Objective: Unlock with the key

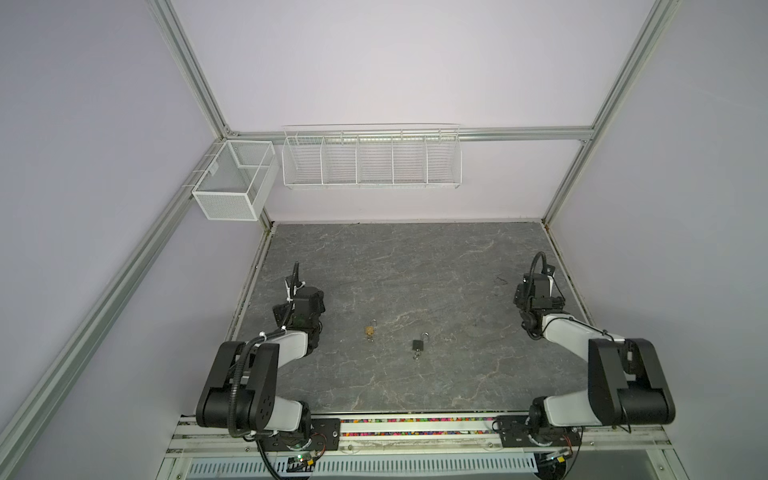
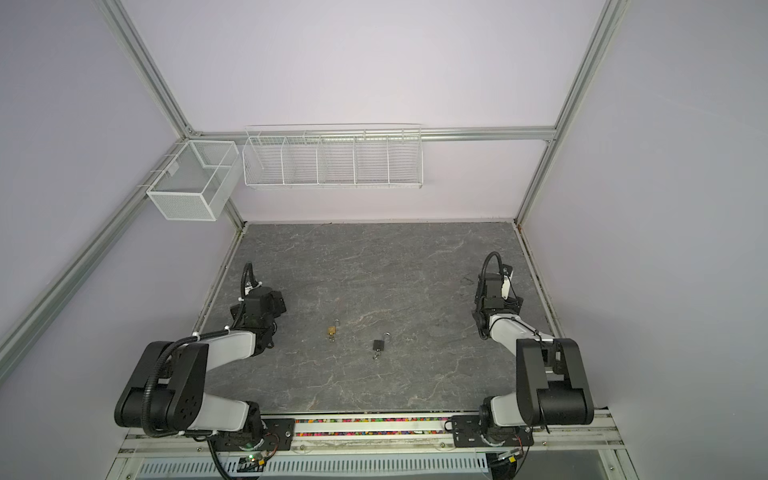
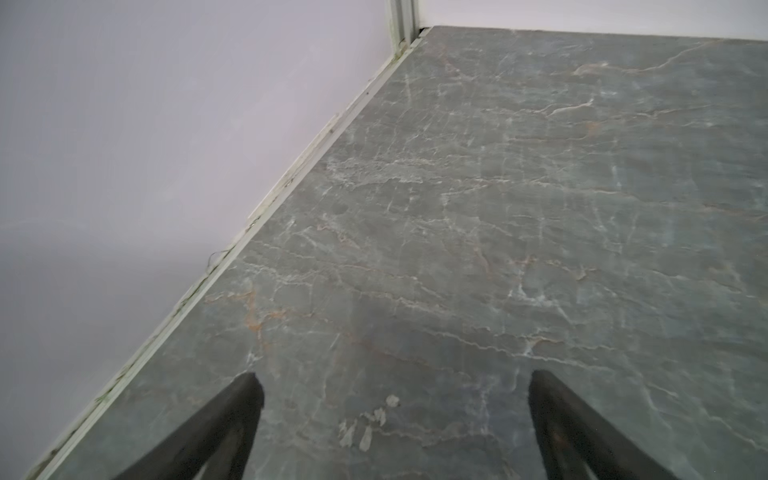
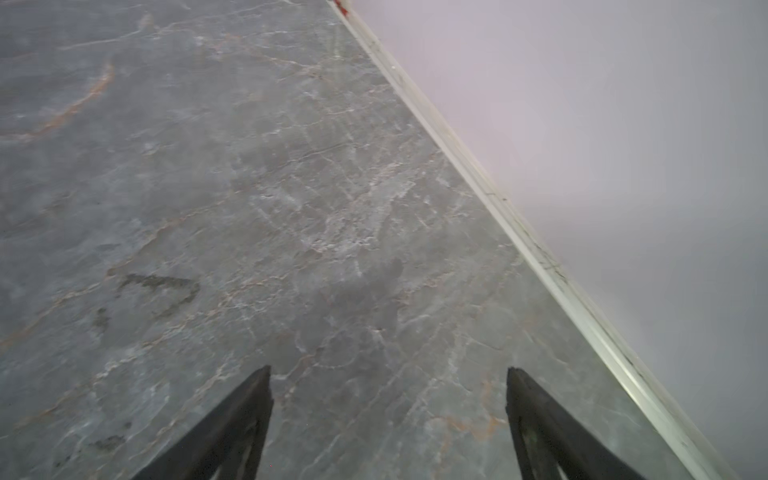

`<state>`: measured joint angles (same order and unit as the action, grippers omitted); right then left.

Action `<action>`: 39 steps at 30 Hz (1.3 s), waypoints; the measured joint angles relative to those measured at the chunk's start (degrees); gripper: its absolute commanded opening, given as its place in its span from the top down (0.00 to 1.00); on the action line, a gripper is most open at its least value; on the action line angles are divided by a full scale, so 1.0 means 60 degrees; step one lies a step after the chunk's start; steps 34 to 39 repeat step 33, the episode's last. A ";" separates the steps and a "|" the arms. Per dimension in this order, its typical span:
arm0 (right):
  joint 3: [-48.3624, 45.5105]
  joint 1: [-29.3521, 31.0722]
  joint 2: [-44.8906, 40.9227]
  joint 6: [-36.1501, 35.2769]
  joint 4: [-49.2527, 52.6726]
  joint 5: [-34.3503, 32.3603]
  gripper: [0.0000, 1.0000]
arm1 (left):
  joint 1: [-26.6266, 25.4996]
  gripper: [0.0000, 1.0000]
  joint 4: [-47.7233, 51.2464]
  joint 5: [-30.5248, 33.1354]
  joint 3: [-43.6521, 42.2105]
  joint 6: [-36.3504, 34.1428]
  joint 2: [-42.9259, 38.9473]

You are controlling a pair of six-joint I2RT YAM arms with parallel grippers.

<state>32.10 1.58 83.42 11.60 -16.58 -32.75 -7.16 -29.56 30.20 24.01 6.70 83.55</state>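
Two small padlocks lie near the middle of the grey marble table (image 1: 415, 270) in both top views. A brass padlock (image 1: 369, 331) (image 2: 331, 331) lies left of a black padlock (image 1: 418, 344) (image 2: 377, 344). A key (image 1: 370, 339) sticks out of the brass one's near end, and another key (image 1: 416, 355) out of the black one's. Both shackles point away; whether they are released is too small to tell. My left gripper (image 3: 395, 374) is open over bare table near the left wall. My right gripper (image 4: 388, 369) is open near the right wall. Neither wrist view shows a padlock.
The left arm (image 1: 291, 340) and right arm (image 1: 561, 328) are folded back at the table's sides, well apart from the padlocks. A white mesh box (image 1: 232, 178) and a white wire rack (image 1: 372, 160) hang on the walls above the far edge.
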 measured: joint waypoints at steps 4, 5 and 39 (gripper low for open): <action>-0.0900 0.0069 0.0299 -0.0965 -0.2193 0.1319 0.11 | 0.0204 0.01 -0.3249 -0.1100 -0.0823 -0.0561 0.0696; -0.1115 0.0102 0.0299 -0.1137 -0.2645 0.1614 0.11 | 0.0200 0.01 -0.3606 -0.1275 -0.1075 -0.0627 0.0805; -0.1763 0.0124 0.0798 -0.2055 -0.5581 0.3268 0.11 | 0.0277 0.01 -0.3745 -0.1443 -0.0288 -0.0703 0.0885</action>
